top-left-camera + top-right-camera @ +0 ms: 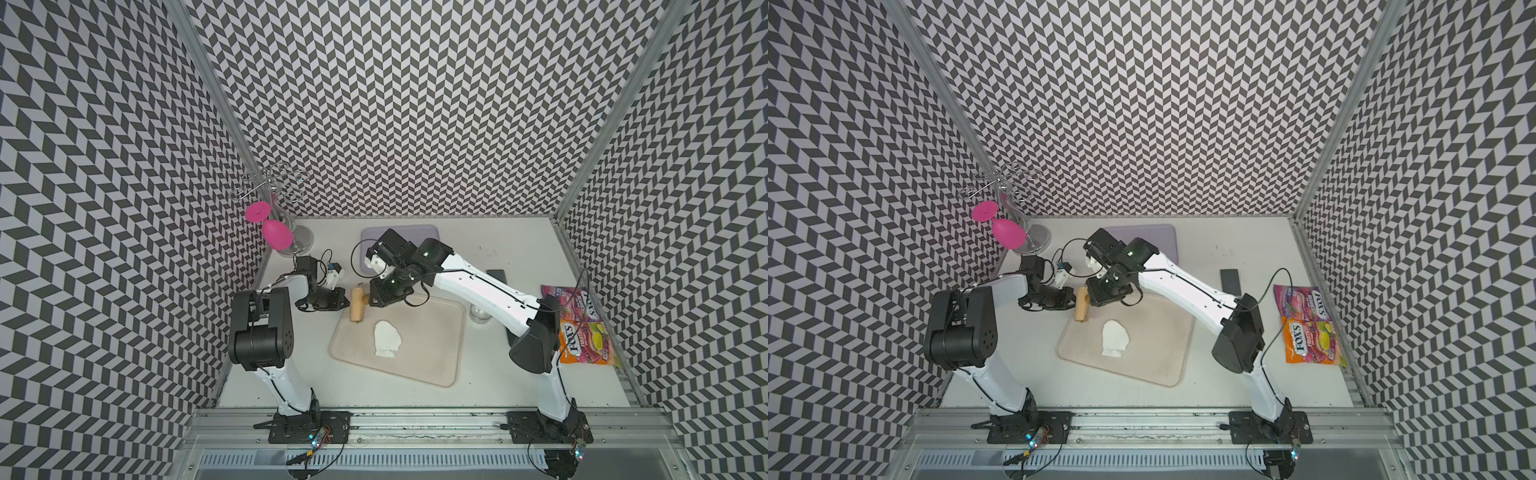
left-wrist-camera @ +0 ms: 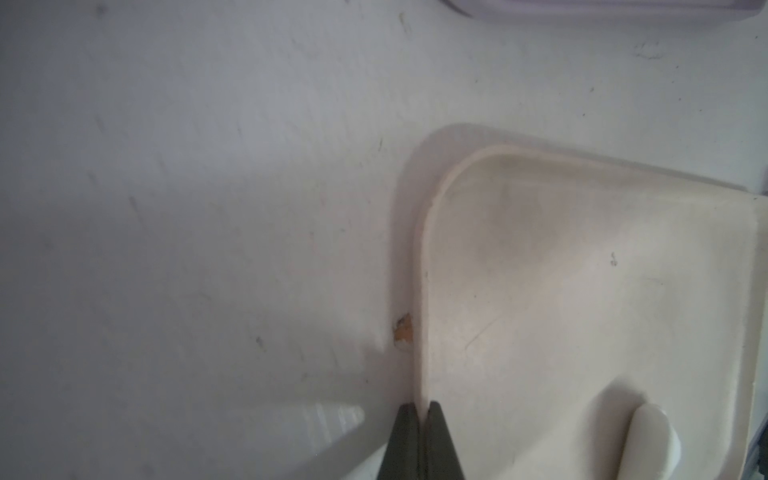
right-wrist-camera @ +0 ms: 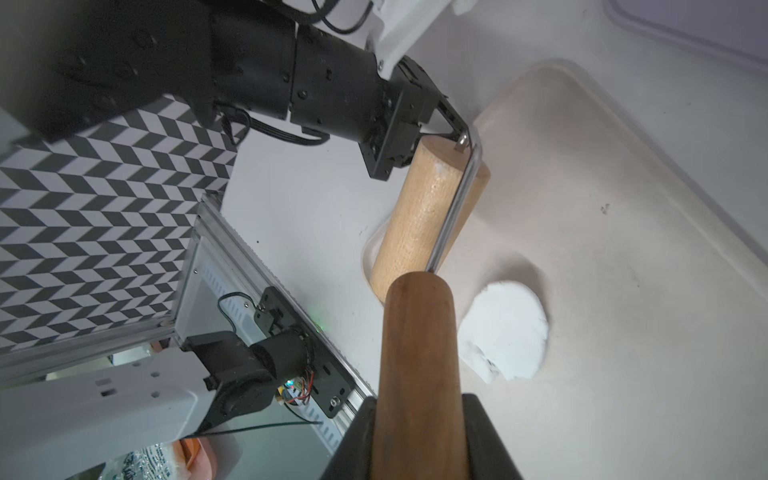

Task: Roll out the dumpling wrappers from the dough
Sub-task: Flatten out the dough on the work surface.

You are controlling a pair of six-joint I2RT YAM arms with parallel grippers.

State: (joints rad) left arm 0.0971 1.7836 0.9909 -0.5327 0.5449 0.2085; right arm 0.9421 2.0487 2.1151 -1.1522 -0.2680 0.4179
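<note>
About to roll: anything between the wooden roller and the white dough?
Nothing visible. The right pincer grips the dark wooden handle of the light wooden roller at the beige tray's corner; only bare tray lies before the flat white dough. The shut left pincer is off that path.

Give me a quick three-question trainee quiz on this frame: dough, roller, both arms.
1. True or false: the dough lies on the beige tray.
2. Pick one. The right gripper has its jaws closed on: A) the roller's handle; B) the dough; C) the beige tray's rim.
3. Fill in: the left gripper has its jaws ___ (open or shut).

Key: 1 true; 2 A; 3 shut.
</note>
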